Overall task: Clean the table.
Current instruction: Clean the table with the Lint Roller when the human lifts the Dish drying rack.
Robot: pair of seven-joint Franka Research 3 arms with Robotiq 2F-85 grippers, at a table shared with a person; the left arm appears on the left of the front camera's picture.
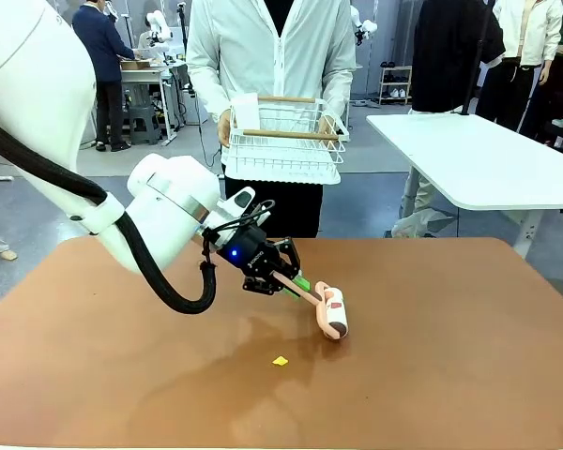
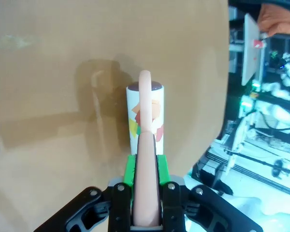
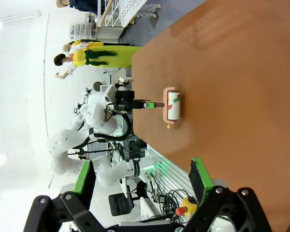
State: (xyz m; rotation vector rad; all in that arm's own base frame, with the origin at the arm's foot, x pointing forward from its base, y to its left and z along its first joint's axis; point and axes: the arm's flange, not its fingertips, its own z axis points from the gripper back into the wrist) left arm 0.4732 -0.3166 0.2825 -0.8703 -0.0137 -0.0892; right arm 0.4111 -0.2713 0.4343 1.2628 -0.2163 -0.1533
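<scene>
Pinching the handle of a lint roller [image 1: 332, 314], the left jaws held its drum down on the reddish-brown surface [image 1: 450, 328], near the middle. Coloured bits seemed stuck to the drum, so cleaning looked partly done. One yellow scrap [image 1: 280, 360] lay nearby, uncollected. The right jaws hung spread and empty.

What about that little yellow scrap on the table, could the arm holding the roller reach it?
Probably yes. The left gripper is shut on the lint roller, whose head is close to the yellow scrap; only bare table lies between them.
</scene>
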